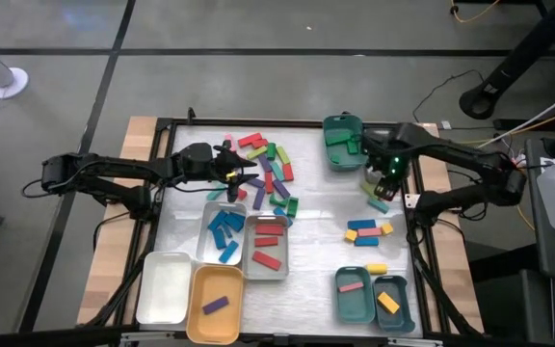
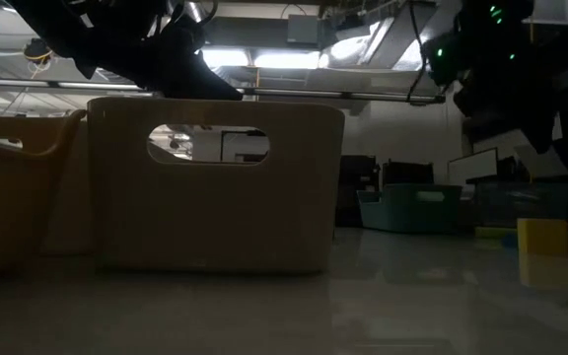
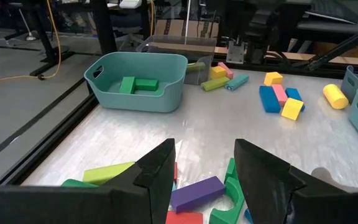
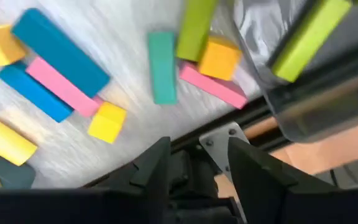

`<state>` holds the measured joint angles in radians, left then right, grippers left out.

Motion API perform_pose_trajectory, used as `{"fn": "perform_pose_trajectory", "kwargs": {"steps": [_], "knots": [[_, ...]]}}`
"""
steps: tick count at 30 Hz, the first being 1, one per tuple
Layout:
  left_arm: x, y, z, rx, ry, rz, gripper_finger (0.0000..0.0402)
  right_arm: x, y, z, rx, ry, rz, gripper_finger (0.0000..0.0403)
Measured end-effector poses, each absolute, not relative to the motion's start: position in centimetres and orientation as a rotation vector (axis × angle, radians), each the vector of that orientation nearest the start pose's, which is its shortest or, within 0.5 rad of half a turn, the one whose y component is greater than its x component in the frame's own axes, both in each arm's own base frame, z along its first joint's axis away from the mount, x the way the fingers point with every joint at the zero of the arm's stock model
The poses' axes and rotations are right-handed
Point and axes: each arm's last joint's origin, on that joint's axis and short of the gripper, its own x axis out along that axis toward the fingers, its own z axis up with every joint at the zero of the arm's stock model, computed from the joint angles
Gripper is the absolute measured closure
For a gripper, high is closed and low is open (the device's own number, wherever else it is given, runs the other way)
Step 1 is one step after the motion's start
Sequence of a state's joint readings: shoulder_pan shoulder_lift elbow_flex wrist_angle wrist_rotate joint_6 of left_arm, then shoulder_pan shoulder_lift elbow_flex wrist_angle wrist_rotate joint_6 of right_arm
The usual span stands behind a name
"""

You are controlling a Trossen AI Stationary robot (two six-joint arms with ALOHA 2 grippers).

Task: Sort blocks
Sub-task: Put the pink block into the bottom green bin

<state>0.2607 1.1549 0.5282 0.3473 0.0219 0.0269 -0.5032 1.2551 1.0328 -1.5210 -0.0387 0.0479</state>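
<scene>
Table (image 1: 316,207) w/ scattered blocks (image 1: 263,169); left gripper (image 1: 234,172) spread over pile, right gripper (image 1: 382,183) spread, empty, by green tray (image 1: 340,145).

1. The blocks (image 1: 261,170) in the loose pile are showing red, green, lime, purple, pink and teal.
2. The grey tray (image 1: 222,232) is holding only blue blocks, and its grey neighbour (image 1: 267,246) only red ones.
3. The orange tray (image 1: 214,304) is carrying one purple block (image 1: 216,305); the white tray (image 1: 165,286) beside it is looking plain white.
4. The teal bin (image 3: 138,79) is showing three green blocks (image 3: 138,84).
5. Both grippers, left (image 3: 204,180) and right (image 4: 196,168), are looking dark, near black.
6. The table (image 1: 321,241) is gleaming pale silver-grey.
</scene>
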Motion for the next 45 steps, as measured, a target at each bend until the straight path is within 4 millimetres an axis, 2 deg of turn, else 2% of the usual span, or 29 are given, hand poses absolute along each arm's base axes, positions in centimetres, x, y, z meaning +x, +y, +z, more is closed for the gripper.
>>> {"fn": "perform_pose_trajectory", "kwargs": {"steps": [3, 5, 11, 13, 15, 20, 27, 35, 45], "knots": [[23.2, 6.1, 22.3, -0.013, 0.281, 0.233, 0.0247, 15.6, -6.7, 26.7, 0.444, 1.656, -0.358, 0.0244], [23.2, 6.1, 22.3, -0.008, 0.281, 0.233, 0.0247, 15.6, -5.7, 26.2, 0.398, 1.645, -0.35, 0.0244], [23.2, 6.1, 22.3, -0.006, 0.281, 0.233, 0.0247, 14.0, -2.9, 22.0, 0.26, 1.726, -0.265, 0.0244], [23.2, 6.1, 22.3, -0.006, 0.281, 0.233, 0.0247, 13.5, -2.5, 20.7, 0.214, 1.768, -0.296, 0.0244], [23.2, 6.1, 22.3, -0.006, 0.281, 0.233, 0.0247, 13.2, -2.4, 20.2, 0.189, 1.793, -0.337, 0.0244], [23.2, 6.1, 22.3, -0.006, 0.281, 0.233, 0.0247, 13.4, -2.5, 20.4, 0.163, 1.765, -0.395, 0.0244], [23.2, 6.1, 22.3, -0.006, 0.281, 0.233, 0.0247, 14.7, -2.8, 19.3, 0.168, 1.611, -0.41, 0.0244], [23.2, 6.1, 22.3, -0.006, 0.281, 0.233, 0.0247, 15.1, -3.0, 18.4, 0.145, 1.681, -0.503, 0.0244], [23.2, 6.1, 22.3, -0.006, 0.281, 0.232, 0.0247, 16.3, -3.3, 15.8, 0.115, 1.866, -0.535, 0.0244]]}}
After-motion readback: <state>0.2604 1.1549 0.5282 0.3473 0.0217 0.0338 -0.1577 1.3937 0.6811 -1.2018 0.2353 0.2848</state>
